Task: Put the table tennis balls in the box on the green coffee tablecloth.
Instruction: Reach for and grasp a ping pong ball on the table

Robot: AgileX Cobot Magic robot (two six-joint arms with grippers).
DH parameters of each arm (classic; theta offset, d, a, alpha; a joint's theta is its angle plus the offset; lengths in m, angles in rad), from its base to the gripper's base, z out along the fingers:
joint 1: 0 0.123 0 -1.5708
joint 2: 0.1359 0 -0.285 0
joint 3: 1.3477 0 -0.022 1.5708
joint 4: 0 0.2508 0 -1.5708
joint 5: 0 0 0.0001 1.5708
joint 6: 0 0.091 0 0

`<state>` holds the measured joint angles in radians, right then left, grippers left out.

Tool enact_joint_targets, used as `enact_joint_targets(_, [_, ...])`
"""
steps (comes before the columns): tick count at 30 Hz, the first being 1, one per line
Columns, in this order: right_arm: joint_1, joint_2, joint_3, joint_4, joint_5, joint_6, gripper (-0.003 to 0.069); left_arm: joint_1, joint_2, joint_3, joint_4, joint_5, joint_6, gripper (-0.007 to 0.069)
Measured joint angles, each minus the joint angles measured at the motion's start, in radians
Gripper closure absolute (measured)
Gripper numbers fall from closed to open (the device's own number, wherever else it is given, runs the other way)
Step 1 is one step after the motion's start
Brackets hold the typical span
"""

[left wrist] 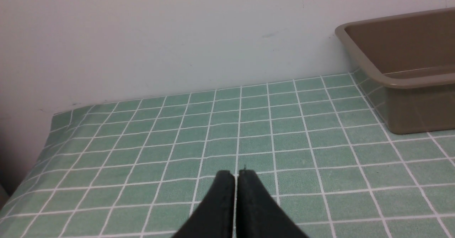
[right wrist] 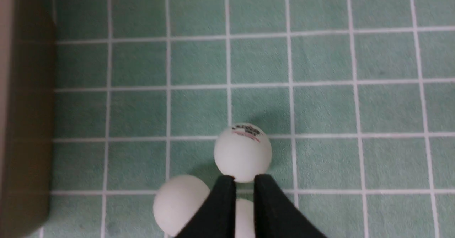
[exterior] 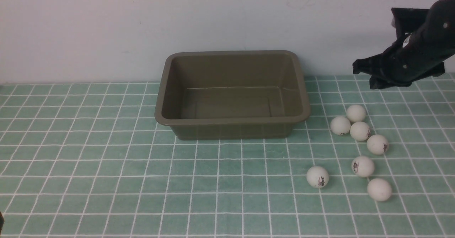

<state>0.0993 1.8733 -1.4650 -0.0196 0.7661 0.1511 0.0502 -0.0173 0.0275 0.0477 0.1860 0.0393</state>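
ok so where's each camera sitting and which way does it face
Front: between the arms on the robot's side, facing forward over the cloth to the box and wall; the right arm shows at upper right.
Left wrist: on the left wrist, looking low along the cloth toward the wall; the left gripper, shut, shows.
Right wrist: on the right wrist, looking down at balls; the right gripper, slightly open, shows.
Shared: all three catch the box; front and right wrist both see balls.

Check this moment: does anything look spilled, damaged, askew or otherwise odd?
Nothing stands out. The box sits upright and empty, with no visible damage. All seven table tennis balls lie loose on the green tablecloth to the box's right, none inside yet. The cloth lies flat around them.
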Motion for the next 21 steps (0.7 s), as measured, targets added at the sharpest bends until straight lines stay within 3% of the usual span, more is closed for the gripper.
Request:
enact_joint_targets(6, [0.0, 0.027, -0.003, 0.02, -0.019, -0.014, 0.0403, 0.0, 0.0, 0.0, 0.0, 0.0, 0.0, 0.0632])
enact_joint_targets(7, [0.0, 0.035, -0.003, 0.02, -0.022, -0.014, 0.036, 0.0, 0.0, 0.0, 0.0, 0.0, 0.0, 0.0632])
enact_joint_targets(8, [0.0, 0.051, -0.003, 0.02, -0.041, -0.015, 0.0252, 0.0, 0.0, 0.0, 0.0, 0.0, 0.0, 0.0632])
enact_joint_targets(11, [0.0, 0.07, -0.003, 0.02, -0.059, -0.015, 0.0165, 0.0, 0.0, 0.0, 0.0, 0.0, 0.0, 0.0632])
enact_joint_targets(14, [0.0, 0.089, -0.003, 0.004, -0.068, -0.014, 0.0121, 0.0, 0.0, 0.0, 0.0, 0.0, 0.0, 0.0632])
enact_joint_targets(21, [-0.002, 0.146, -0.044, -0.003, -0.075, -0.012, 0.0106, 0.0, 0.0, 0.0, 0.0, 0.0, 0.0, 0.0632])
